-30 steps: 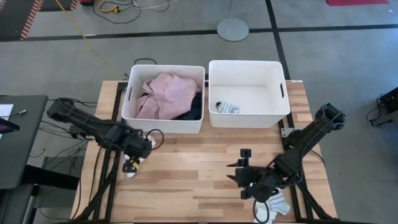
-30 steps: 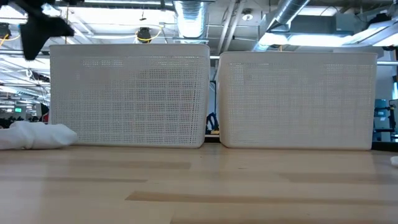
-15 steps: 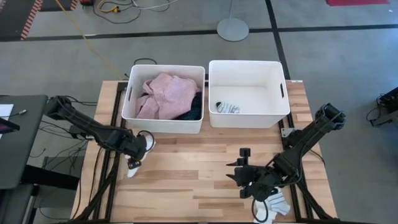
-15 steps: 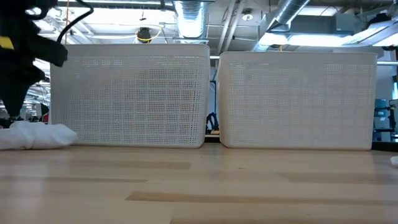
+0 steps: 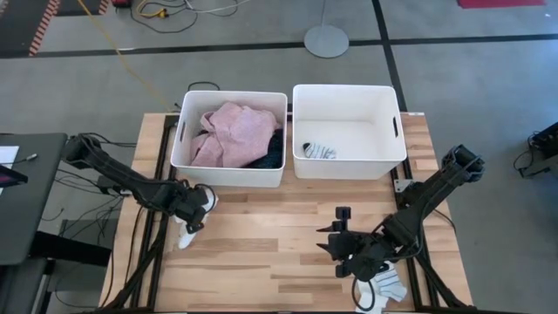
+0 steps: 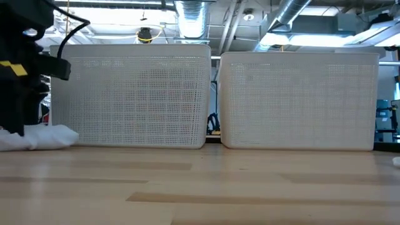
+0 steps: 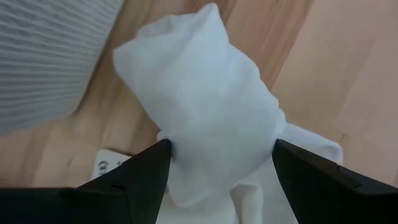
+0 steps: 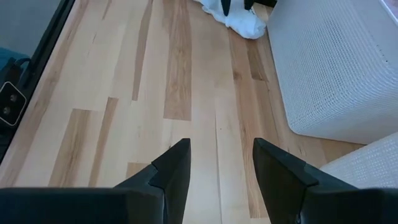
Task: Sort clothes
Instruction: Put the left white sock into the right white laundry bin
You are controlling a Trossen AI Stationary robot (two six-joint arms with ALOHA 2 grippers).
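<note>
High view: left hand [image 5: 193, 221] apart astride white sock [image 5: 186, 236] near table edge [image 5: 122, 227]; right hand [image 5: 335, 247] apart.

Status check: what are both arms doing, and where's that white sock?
Left gripper down over white sock on the table, jaws open around it. Right gripper open, empty, idle near front edge. Nothing in the way.

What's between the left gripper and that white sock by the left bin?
Nothing visible. The left gripper is already down on the white sock, open fingers straddling it on the table, beside the left bin.
</note>
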